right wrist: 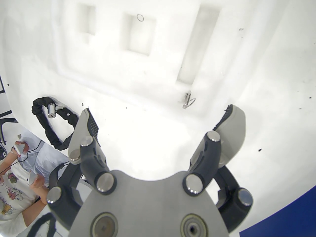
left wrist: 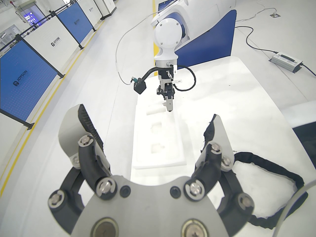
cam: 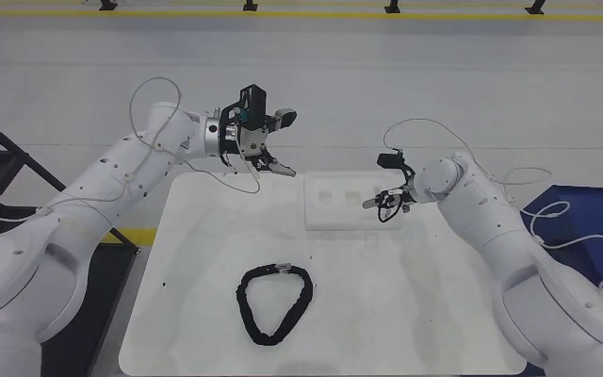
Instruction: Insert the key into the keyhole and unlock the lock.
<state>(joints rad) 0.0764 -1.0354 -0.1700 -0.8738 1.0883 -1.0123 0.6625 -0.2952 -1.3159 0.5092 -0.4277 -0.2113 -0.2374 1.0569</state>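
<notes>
A black fabric-sleeved chain lock [cam: 273, 303] lies looped on the white table, its silver cylinder [right wrist: 51, 111] at one end. The small metal key [right wrist: 188, 100] rests on the white foam tray [cam: 325, 219], just past the end of a long slot. My right gripper [right wrist: 160, 122] hovers open over the tray's near edge, a short way from the key and holding nothing. In the top view it [cam: 371, 202] is at the tray's right end. My left gripper [left wrist: 150, 129] stands open and empty in the air above the table's far left corner [cam: 268, 167].
The foam tray [left wrist: 158, 160] has two square recesses and one long slot; a thin wire ring [right wrist: 140, 17] lies in one square recess. The table [cam: 188, 311] has bare surface around the chain. Cables and a power brick lie on the floor beyond the table.
</notes>
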